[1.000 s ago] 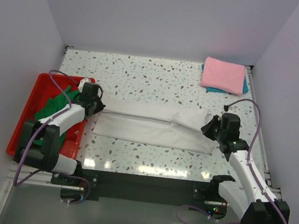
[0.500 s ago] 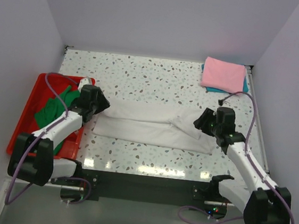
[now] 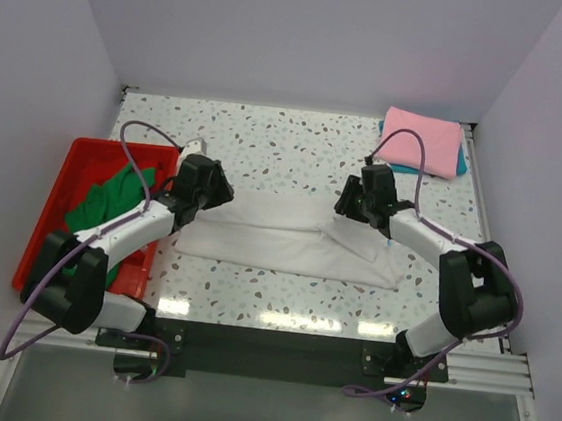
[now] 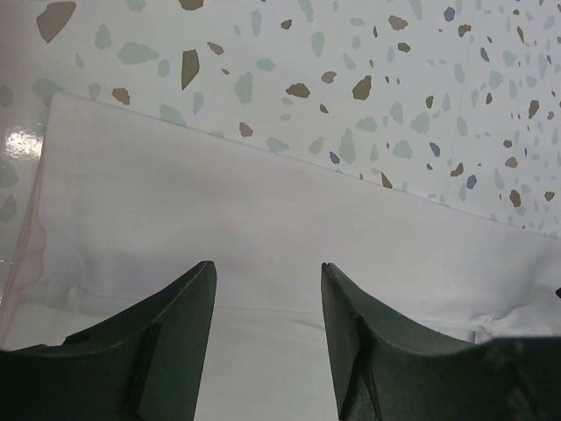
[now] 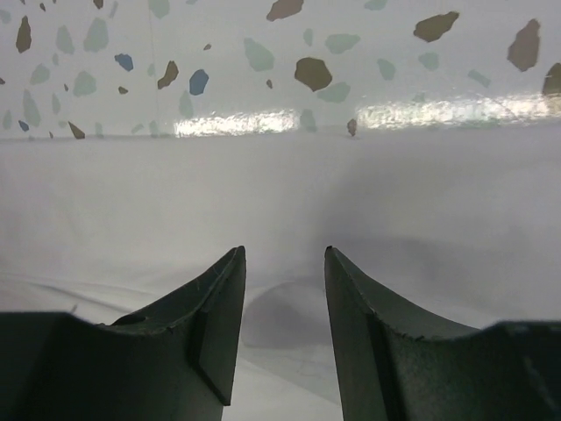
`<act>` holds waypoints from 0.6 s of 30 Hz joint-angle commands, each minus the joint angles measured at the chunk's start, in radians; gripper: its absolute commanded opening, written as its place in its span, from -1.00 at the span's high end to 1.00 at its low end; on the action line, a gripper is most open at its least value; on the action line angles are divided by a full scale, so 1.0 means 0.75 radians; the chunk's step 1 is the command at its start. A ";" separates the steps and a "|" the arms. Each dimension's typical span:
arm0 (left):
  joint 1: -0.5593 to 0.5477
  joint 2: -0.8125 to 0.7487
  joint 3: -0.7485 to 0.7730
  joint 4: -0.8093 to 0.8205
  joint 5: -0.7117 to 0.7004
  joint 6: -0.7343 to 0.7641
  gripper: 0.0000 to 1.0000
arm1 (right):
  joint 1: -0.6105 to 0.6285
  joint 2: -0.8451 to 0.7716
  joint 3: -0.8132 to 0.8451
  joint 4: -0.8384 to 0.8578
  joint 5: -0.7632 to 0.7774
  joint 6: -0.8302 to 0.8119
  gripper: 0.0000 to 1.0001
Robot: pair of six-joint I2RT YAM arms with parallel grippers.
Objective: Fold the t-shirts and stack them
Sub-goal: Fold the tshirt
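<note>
The white t-shirt [image 3: 288, 239] lies folded into a long strip across the middle of the table. My left gripper [image 3: 223, 190] hovers open over the strip's far left part, and the left wrist view shows only white cloth [image 4: 263, 202] between its fingers [image 4: 267, 272]. My right gripper [image 3: 346, 201] hovers open over the far right part, with nothing held between its fingers [image 5: 283, 256] above the cloth [image 5: 263, 184]. A folded pink t-shirt [image 3: 421, 139] rests on a teal one [image 3: 460, 165] at the back right. A green t-shirt [image 3: 101, 202] sits crumpled in the tray.
The red plastic tray [image 3: 41, 236] stands at the left edge of the speckled table [image 3: 278, 145], beside the left arm. Walls close in the table on three sides. Purple cables loop over both arms.
Both grippers have opened and let go of the white t-shirt's ends. They have moved inward and toward the far edge of the strip. The shirt stays folded.
</note>
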 commanded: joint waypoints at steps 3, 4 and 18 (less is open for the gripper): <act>-0.011 0.020 0.036 0.071 0.025 0.035 -0.11 | 0.110 0.050 0.009 0.129 0.061 0.017 0.19; -0.011 0.022 0.036 0.071 0.027 0.039 -0.10 | 0.123 0.048 -0.003 0.123 0.078 0.021 0.24; -0.072 0.147 0.083 0.230 0.182 0.070 -0.09 | 0.278 -0.269 -0.287 0.129 0.014 0.126 0.58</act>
